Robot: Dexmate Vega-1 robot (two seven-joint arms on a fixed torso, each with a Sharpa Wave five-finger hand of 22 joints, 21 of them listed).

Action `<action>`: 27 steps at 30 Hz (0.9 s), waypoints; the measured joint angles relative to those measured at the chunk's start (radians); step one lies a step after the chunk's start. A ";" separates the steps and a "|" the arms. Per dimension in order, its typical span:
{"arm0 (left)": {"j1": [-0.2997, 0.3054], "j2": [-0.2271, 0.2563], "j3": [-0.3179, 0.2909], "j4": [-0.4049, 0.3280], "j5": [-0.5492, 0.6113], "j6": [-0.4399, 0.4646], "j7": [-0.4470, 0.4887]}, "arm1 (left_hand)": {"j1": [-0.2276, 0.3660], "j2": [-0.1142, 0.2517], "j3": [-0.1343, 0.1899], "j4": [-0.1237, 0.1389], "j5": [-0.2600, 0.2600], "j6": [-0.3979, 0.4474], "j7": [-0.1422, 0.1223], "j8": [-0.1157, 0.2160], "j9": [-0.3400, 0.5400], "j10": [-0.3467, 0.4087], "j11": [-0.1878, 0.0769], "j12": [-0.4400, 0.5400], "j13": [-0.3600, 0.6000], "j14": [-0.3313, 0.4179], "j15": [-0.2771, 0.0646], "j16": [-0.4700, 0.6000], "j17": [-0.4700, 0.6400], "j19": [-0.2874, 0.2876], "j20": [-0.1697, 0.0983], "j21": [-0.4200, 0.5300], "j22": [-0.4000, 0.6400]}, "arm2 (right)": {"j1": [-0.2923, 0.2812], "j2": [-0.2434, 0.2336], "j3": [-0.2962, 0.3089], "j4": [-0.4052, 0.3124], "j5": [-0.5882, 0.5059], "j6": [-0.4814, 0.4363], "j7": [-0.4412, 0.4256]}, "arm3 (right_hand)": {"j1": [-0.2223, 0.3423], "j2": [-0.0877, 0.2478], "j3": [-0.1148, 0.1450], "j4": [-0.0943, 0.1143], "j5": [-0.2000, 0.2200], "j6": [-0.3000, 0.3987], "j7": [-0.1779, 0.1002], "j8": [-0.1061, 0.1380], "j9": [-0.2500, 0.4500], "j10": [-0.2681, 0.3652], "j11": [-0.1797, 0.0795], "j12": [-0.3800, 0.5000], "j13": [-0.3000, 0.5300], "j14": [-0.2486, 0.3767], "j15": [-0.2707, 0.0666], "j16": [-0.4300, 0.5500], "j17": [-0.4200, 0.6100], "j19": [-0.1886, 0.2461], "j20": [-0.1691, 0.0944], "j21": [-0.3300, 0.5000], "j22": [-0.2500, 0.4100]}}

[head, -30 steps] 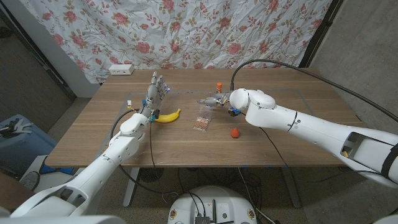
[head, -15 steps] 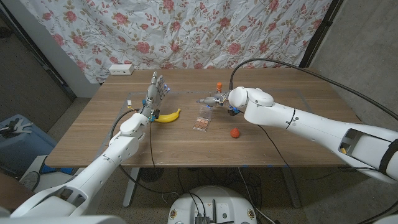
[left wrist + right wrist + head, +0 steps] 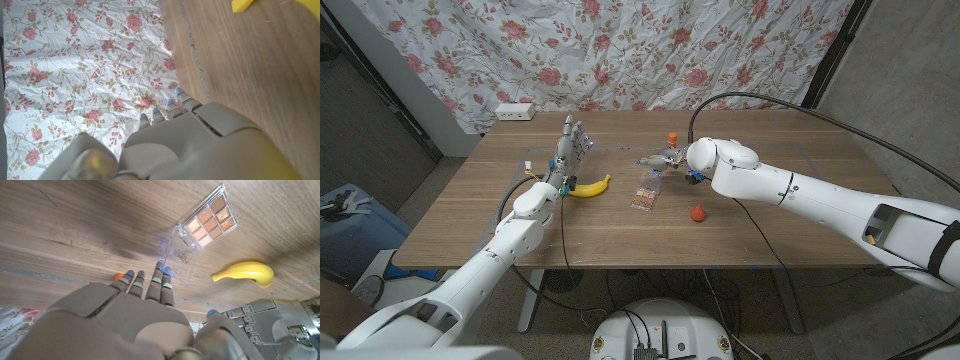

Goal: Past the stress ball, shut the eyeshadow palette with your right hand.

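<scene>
A crumpled rose-print sheet (image 3: 650,50) hangs behind the wooden surface (image 3: 770,215). Faint print on the eyeshadow palette's (image 3: 210,221) clear lid is too small to read. The palette lies open past the orange stress ball (image 3: 697,212), rectangular, with tan and brown pans. The right hand (image 3: 667,160) has stayed in place since a second ago; its fingers (image 3: 162,282) are extended, tips at the lid's edge, holding nothing. The left hand (image 3: 570,147) stays upright, fingers apart, beside a curved yellow banana (image 3: 590,187).
</scene>
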 measured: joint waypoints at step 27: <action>0.000 0.000 0.000 0.001 -0.001 0.000 -0.002 | 0.000 0.000 0.000 0.000 0.000 0.000 0.000 0.000 0.000 0.000 0.000 0.000 0.000 0.000 0.000 0.000 0.000 0.000 0.000 0.000 0.000 | 0.004 0.003 -0.004 -0.006 -0.005 0.001 -0.016 | 0.023 -0.004 -0.008 -0.006 0.019 0.089 0.000 0.021 0.005 0.105 -0.003 0.029 0.014 0.039 -0.016 0.006 -0.018 0.002 -0.020 0.000 0.000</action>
